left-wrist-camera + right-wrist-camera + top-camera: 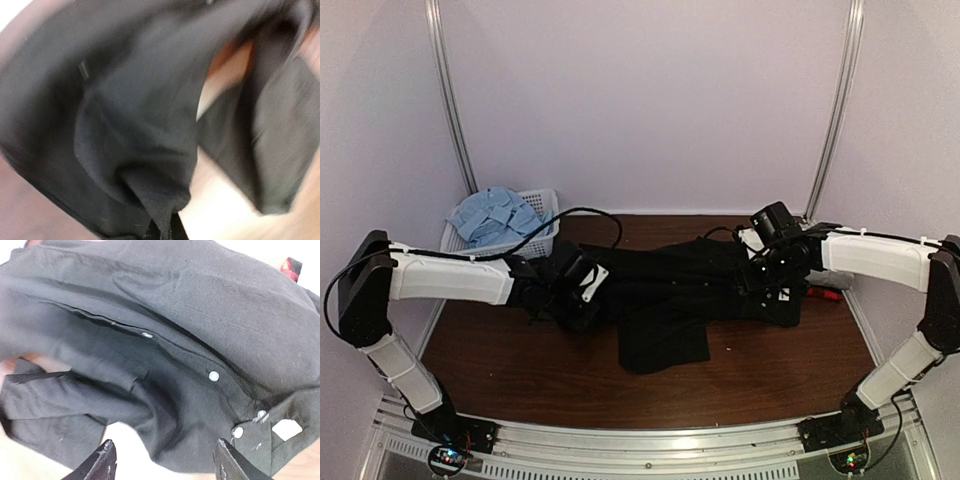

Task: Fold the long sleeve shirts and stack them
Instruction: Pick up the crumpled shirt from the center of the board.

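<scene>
A plain black long sleeve shirt (670,290) lies crumpled across the middle of the brown table. My left gripper (578,290) is at the shirt's left end, shut on a gathered fold of it (167,232); black cloth (135,115) covers much of that wrist view, and the fingertips show at the bottom edge. My right gripper (775,285) is over the shirt's right end, near the collar. It stands open (165,467), the fingertips (102,462) apart just above the button placket (214,375), with nothing gripped. A light blue shirt (490,215) sits in the basket. A red-and-black plaid scrap (825,293) peeks out at the right.
A white mesh basket (548,205) stands at the back left corner against the wall. Bare brown table (520,370) lies in front of the black shirt. White walls and metal rails enclose the back and sides.
</scene>
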Available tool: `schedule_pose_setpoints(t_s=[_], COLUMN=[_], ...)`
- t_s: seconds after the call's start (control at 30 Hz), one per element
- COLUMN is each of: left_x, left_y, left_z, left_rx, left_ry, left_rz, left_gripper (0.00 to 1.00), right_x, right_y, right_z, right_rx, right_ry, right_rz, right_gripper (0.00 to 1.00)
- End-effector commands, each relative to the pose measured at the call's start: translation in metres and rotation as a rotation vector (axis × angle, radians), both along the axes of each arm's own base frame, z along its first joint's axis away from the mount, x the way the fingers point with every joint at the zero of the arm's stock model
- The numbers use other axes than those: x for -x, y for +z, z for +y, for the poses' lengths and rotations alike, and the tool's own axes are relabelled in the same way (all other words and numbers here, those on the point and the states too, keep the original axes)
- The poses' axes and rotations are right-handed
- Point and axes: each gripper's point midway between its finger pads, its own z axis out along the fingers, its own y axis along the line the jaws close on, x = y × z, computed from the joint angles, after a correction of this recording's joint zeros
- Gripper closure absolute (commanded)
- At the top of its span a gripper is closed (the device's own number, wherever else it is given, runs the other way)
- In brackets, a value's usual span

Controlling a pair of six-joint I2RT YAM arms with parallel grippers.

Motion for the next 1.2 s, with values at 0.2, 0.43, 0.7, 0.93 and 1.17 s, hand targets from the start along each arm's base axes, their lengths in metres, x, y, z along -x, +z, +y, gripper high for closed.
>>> schedule_pose_setpoints(t_s=[0.2,0.43,0.7,0.93,1.17], left_x=[-0.062,-0.082,-0.107,-0.116,-0.123], left_y=[0.159,0.244,0.267,0.265,0.267], left_z=[0.003,0.023,0.016,0.007,0.003], left_rx=[0.212,0.346,0.34,0.327,0.313], left_ry=[0.083,0.121,0.125,0.1,0.091], left_rz=[-0.258,-0.404,-0.442,-0.43,-0.431], left_gripper=[1.0,1.0,1.0,1.0,1.0], right_x=[0.035,0.036,0.043,0.058,0.07], right_y=[-0.007,-0.006,-0.008,0.008,0.002], right_z=[-0.014,-0.016,0.002,0.041,0.084], right_rx=[-0.041,-0.059,-0.124,-0.26,-0.29], right_ry=[-0.04,-0.051,0.042,0.143,0.206], right_rz=[0.015,-0.007,-0.017,-0.104,-0.164], right_gripper=[0.28,0.28,0.28,0.27,0.27])
